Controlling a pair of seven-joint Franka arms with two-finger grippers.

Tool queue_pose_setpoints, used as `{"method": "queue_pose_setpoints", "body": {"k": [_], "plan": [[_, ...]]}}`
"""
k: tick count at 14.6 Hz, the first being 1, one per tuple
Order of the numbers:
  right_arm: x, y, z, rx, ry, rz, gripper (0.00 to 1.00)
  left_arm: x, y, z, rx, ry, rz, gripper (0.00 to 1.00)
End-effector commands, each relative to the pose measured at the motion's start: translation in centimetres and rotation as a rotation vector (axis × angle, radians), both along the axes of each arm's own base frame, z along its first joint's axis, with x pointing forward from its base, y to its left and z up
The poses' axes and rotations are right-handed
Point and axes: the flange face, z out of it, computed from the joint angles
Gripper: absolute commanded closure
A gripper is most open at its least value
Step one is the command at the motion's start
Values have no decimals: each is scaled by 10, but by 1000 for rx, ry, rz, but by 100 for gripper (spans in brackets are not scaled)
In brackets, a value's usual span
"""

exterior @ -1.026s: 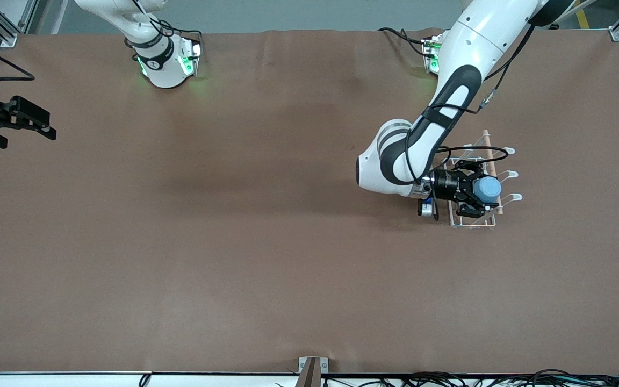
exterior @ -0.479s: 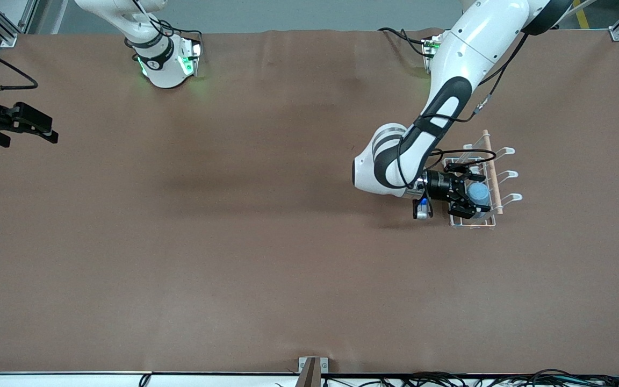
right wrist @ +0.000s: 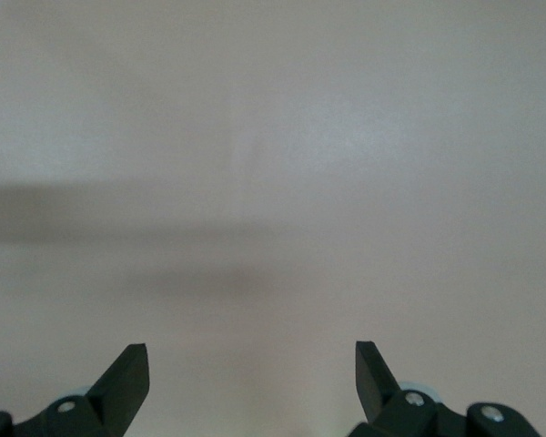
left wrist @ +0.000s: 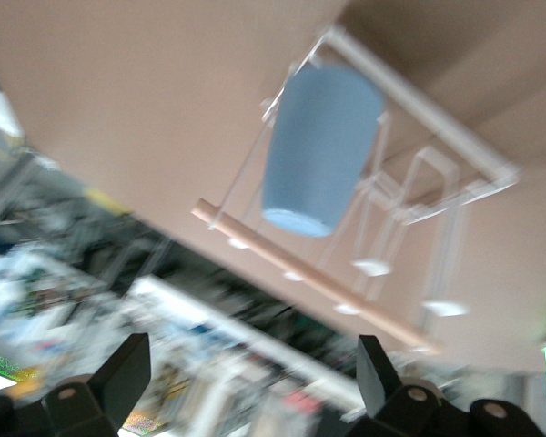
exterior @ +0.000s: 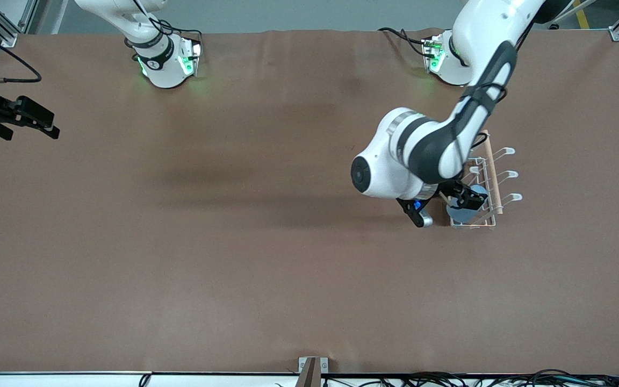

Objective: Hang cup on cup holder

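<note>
The light-blue cup (exterior: 463,213) sits upside down on a prong of the white wire cup holder (exterior: 496,180), at the holder's end nearest the front camera. In the left wrist view the cup (left wrist: 318,150) hangs on the cup holder (left wrist: 419,114) beside the wooden rod (left wrist: 318,282), apart from my fingers. My left gripper (exterior: 462,200) is open and empty just above the cup; it shows open in the left wrist view (left wrist: 250,382). My right gripper (exterior: 24,121) waits open and empty over the table's edge at the right arm's end, with bare table under it in its wrist view (right wrist: 252,373).
The brown table (exterior: 234,242) bears nothing else. The left arm's wrist (exterior: 395,161) hangs over the table beside the cup holder. Cables and a bracket (exterior: 312,371) lie along the table edge nearest the front camera.
The left wrist has turned and lowered the cup onto a prong at the rack's end nearest the camera, then let go and opened. The right gripper has shifted slightly.
</note>
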Motion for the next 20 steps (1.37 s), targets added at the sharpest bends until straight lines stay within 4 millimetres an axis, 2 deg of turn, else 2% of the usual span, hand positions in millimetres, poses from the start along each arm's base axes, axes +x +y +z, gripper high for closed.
{"method": "queue_pose_setpoints", "body": {"k": [1,2,4,7,8,10,12,13,14,20], "plan": [[-7,-4,7,-7,-23,-24,0,14,22,54,-182,-104,199,0],[-6,-1,12,-7,-32,-18,0,16,31,80,-297,-143,265,0],[-5,0,10,-9,-31,-15,0,22,67,126,-467,-173,374,0],[-3,-3,4,-21,-12,-19,0,12,96,187,-511,-266,398,0],[-5,-4,3,-24,3,-22,0,10,112,205,-518,-297,412,0],[-5,-5,1,-29,11,-37,0,16,139,222,-559,-309,360,0],[-3,-6,-2,-37,17,-38,0,13,143,231,-571,-312,340,0],[-3,-6,-3,-50,19,-35,0,5,145,248,-584,-336,339,0],[-3,-6,-3,-57,19,-37,0,1,149,257,-600,-348,350,0],[-2,-7,-4,-51,21,-55,0,-23,181,302,-723,-424,523,0]]}}
